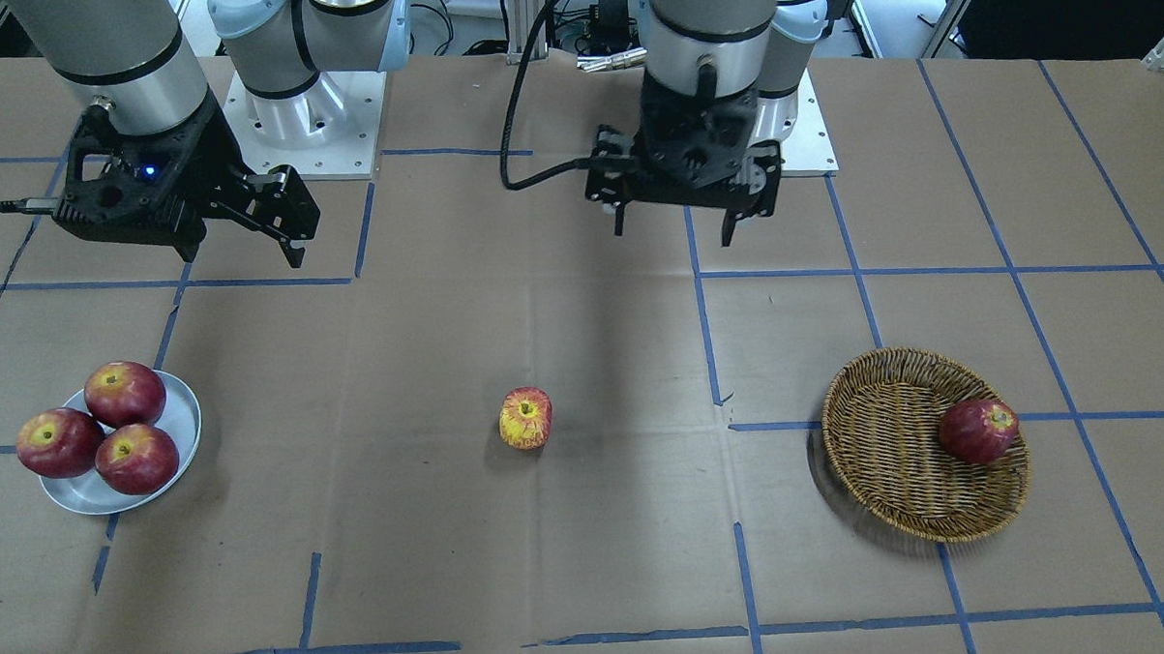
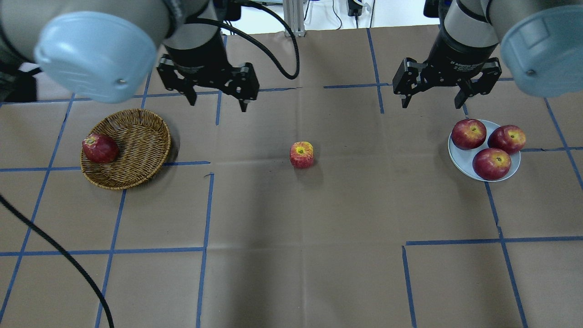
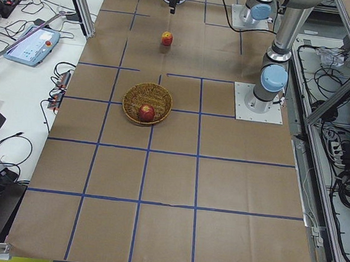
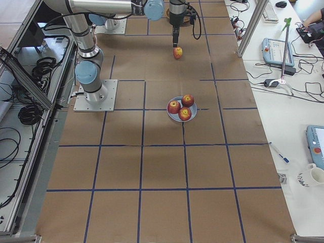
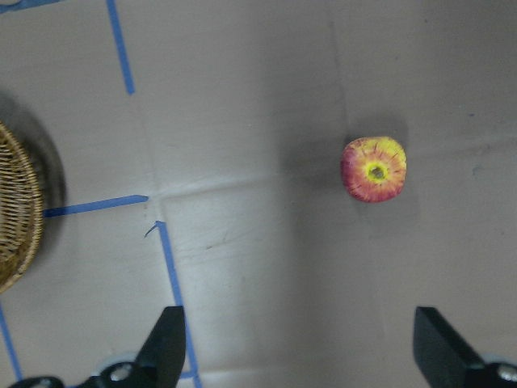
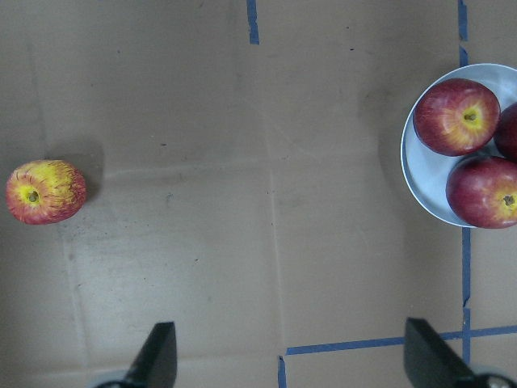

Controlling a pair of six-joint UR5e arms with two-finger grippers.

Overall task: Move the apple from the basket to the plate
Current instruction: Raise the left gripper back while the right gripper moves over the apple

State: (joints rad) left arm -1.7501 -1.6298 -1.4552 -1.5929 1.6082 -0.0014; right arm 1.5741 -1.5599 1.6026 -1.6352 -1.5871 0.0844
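Note:
The yellow, red-streaked apple sits on the bare table at mid-width, between basket and plate; it also shows in the overhead view and both wrist views. The wicker basket holds one dark red apple. The white-grey plate holds three dark red apples. My left gripper hangs open and empty, between basket and apple, nearer the robot. My right gripper hangs open and empty beside the plate, towards the robot.
Brown paper with a grid of blue tape lines covers the table. A black cable crosses the near left corner of the overhead view. The arms' base plates stand at the robot's edge of the table.

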